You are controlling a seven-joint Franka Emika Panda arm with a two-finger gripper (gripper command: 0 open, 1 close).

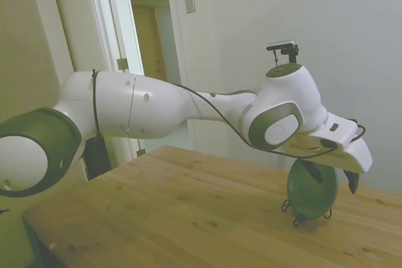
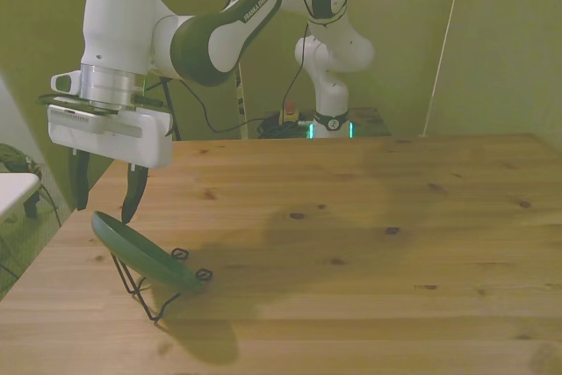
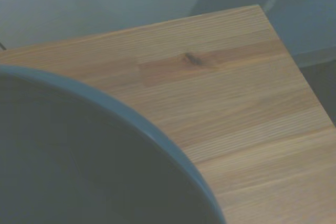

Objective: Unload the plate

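Dark green plate (image 2: 145, 256) not yet unloaded: leans tilted in black wire stand (image 2: 162, 292) near table (image 2: 369, 243) corner. Gripper (image 2: 105, 204) poised just above rim, fingers apart (nothing held). Grasp, lift-out remain.

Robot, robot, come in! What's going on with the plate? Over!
Gripper open, fingers just above the plate's top rim. Plate tilted in the wire stand, not gripped. Nothing in the way.
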